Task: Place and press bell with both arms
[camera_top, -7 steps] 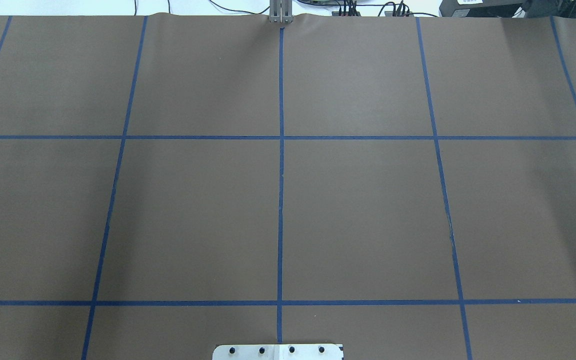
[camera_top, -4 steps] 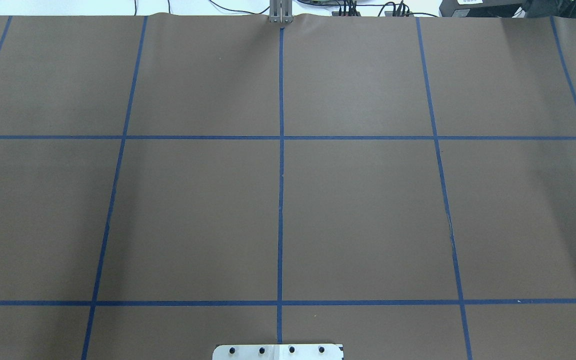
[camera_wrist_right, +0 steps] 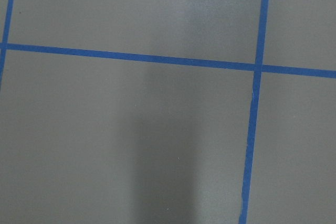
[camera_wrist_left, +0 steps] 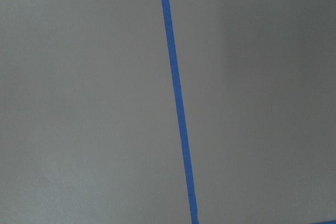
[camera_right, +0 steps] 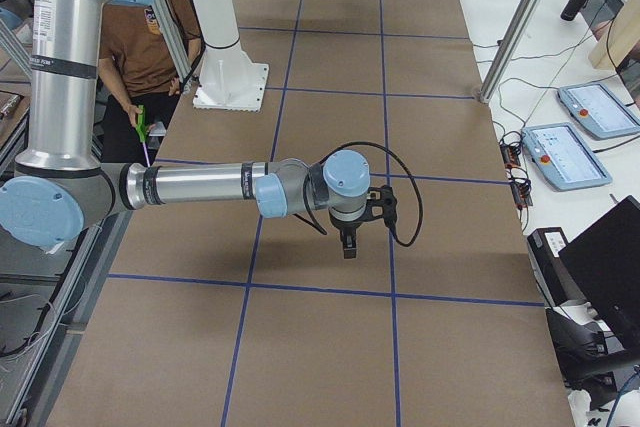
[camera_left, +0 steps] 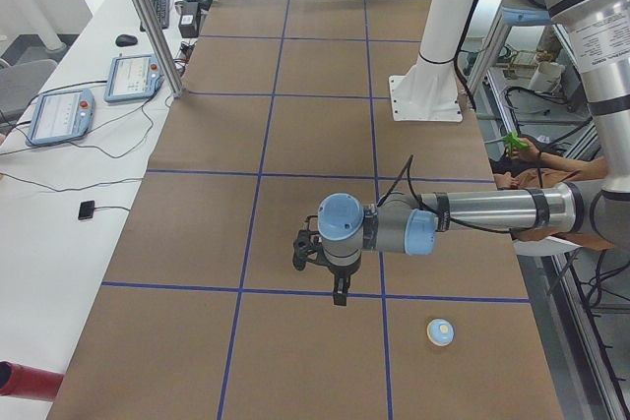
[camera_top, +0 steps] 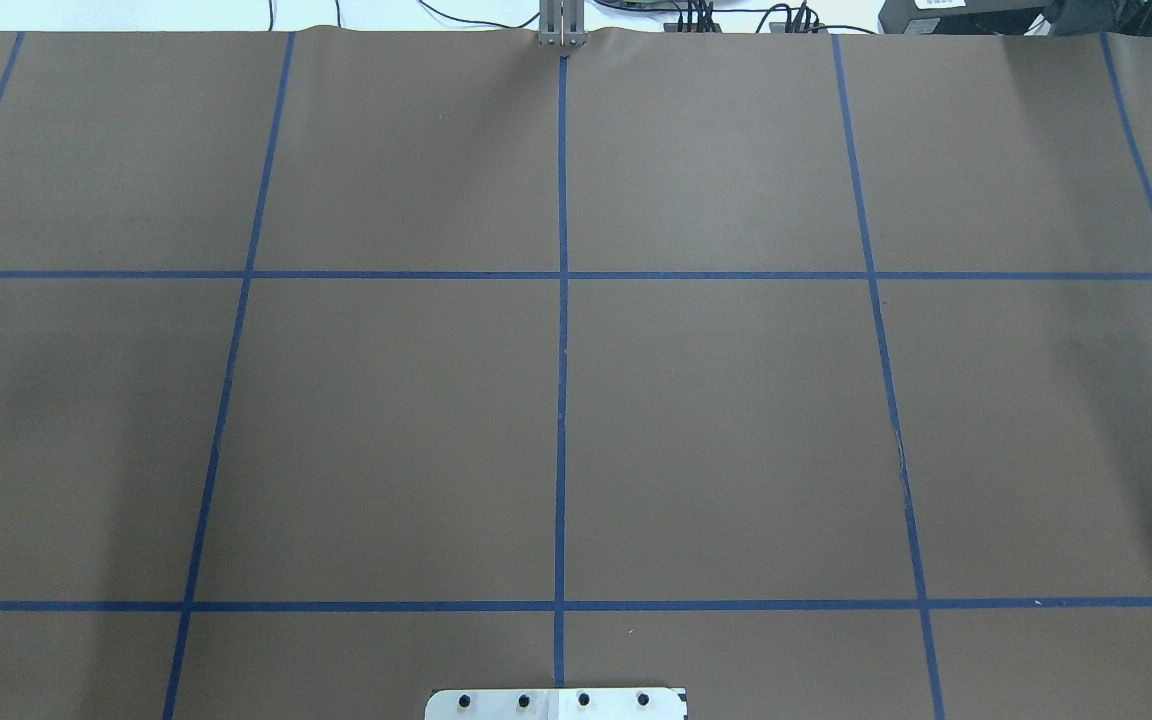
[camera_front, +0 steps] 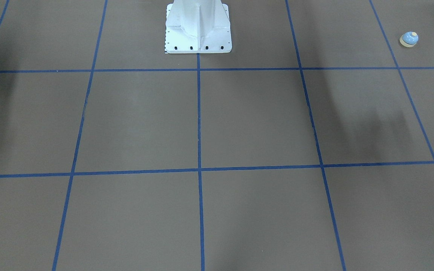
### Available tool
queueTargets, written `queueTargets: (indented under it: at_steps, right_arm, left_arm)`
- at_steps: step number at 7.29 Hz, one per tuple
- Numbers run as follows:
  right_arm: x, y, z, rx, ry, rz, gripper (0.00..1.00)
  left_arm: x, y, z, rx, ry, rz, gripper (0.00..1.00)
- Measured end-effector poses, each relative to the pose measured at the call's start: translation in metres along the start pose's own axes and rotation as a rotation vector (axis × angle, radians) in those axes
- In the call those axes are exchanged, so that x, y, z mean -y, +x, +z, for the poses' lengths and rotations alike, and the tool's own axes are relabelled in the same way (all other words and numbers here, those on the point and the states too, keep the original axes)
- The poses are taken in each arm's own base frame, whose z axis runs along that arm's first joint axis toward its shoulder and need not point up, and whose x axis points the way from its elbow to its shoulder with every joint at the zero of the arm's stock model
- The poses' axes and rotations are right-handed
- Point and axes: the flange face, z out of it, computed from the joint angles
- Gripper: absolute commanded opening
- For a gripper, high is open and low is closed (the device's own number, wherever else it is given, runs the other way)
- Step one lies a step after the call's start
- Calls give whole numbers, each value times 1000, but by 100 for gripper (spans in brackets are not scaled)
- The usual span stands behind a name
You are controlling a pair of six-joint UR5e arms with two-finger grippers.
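Bell (camera_left: 440, 330) upright, button uppermost, axis vertical, well apart from pedestal (camera_left: 425, 95). Left gripper (camera_left: 339, 296) and right gripper (camera_right: 347, 249): jaw opening cannot be told. Overhead view unchanged from earlier.

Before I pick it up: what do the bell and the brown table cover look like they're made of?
Bell: smooth light-blue dome, perhaps painted metal or plastic; too small here to tell which. Its rim and button are cream and look matte.
Table cover: likely brown paper or thin card, matte, with a ripple along its far edge.
Lines: probably blue tape, laid as flat strips.
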Motion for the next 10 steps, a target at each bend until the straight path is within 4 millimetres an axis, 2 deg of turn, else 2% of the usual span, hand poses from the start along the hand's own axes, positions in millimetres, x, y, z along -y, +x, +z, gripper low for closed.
queueTargets:
  at_steps: [2, 4, 5, 7, 10]
  right_arm:
    - [2, -4, 2, 1, 8, -25, 100]
    - [3, -8, 4, 2, 9, -38, 100]
    - [3, -10, 6, 4, 8, -46, 100]
    - [4, -15, 10, 6, 3, -62, 100]
    - [4, -19, 14, 9, 0, -74, 100]
  left_arm:
    - [-27, -5, 41, 15, -42, 47, 100]
    - [-77, -23, 76, 35, -68, 117, 100]
    - [-99, -30, 83, 37, -80, 135, 100]
    - [-128, -39, 96, 35, -126, 170, 100]
    - [-145, -46, 110, 27, -168, 154, 100]
